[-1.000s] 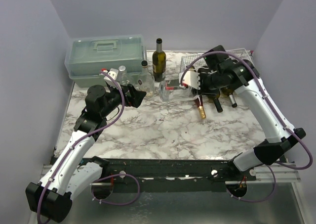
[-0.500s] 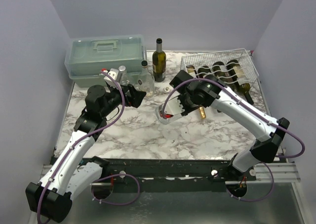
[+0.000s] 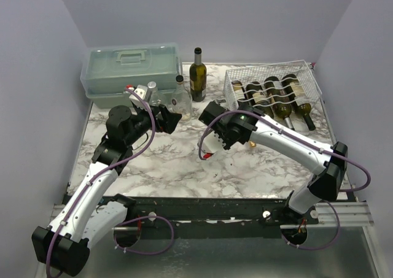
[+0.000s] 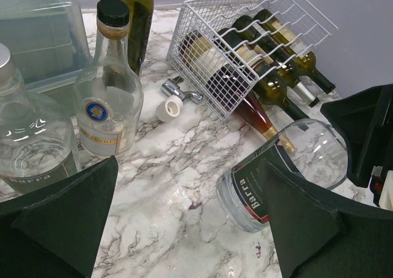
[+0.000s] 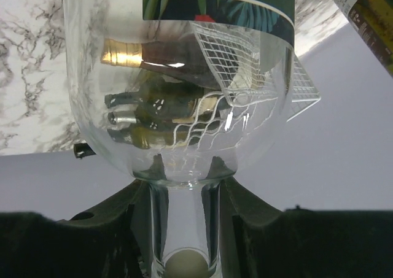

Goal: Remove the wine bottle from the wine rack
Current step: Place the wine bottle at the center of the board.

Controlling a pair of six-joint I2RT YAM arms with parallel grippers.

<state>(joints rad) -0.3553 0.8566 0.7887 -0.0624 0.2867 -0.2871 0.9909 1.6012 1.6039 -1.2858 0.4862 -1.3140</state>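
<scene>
The right end effector (image 3: 215, 134) is clamped on the neck of the wine bottle (image 3: 209, 145), a clear glass one with a dark label. In the right wrist view the neck stands squeezed between the two fingers (image 5: 132, 220). The bottle is outside the wine rack (image 3: 228, 84), to its near left, over the middle of the marble surface (image 3: 178, 170). It is tilted, with its base pointing left toward the left end effector (image 3: 170, 119). Whether the base touches the surface cannot be told.

The left end effector hovers with its fingers wide apart, holding nothing, and the bottle lies just to its right.

The white wire rack sits at the far right and holds several dark bottles (image 3: 279, 97) lying side by side in its cradles, necks pointing near. One has a gold-foil neck (image 4: 265, 128) poking out low.

A pale green toolbox (image 3: 132, 66) stands far left, lid shut.
</scene>
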